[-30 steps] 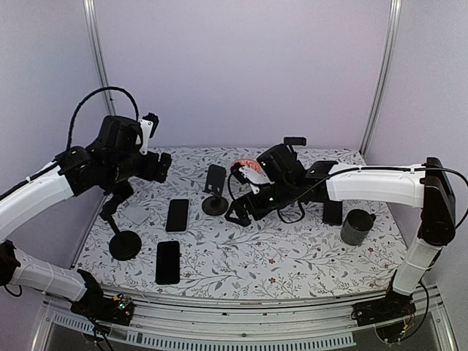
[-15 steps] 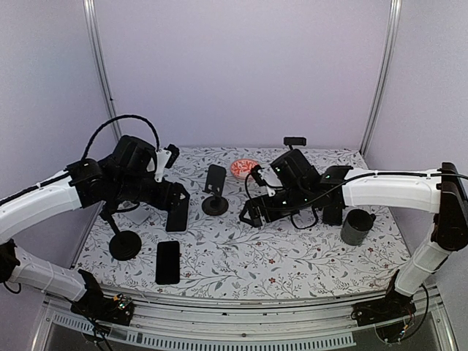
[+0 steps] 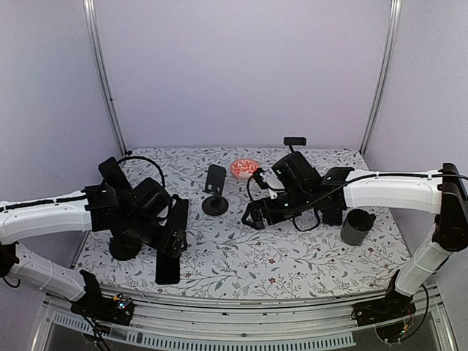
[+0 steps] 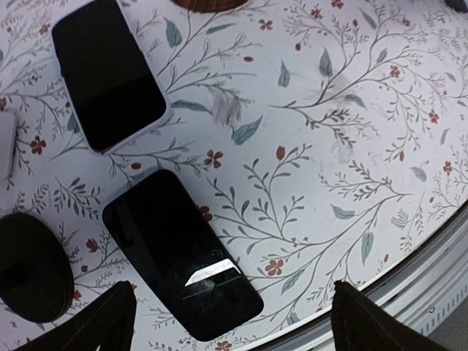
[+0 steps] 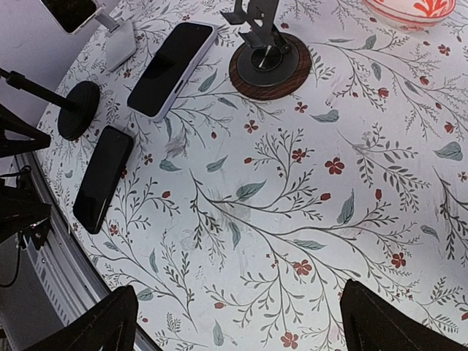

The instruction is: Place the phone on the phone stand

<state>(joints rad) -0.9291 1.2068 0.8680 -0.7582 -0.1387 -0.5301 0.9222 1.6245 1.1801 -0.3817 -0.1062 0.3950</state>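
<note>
Two phones lie on the flowered table: a black phone near the front edge and a phone in a pale case farther back. The pale-cased one is partly hidden under my left arm in the top view. The phone stand, a black holder on a round brown base, stands empty at mid-table. My left gripper hovers open just above the black phone, which lies toward its left finger. My right gripper hangs open over bare cloth to the right of the stand.
A second stand with a round black base is at the left, close to my left arm. A red patterned bowl sits at the back and a grey cup at the right. The metal front rail runs just beyond the black phone.
My left arm has swung down from high at the back left to low over the black phone near the front edge. My right gripper has shifted slightly right and stayed open.
</note>
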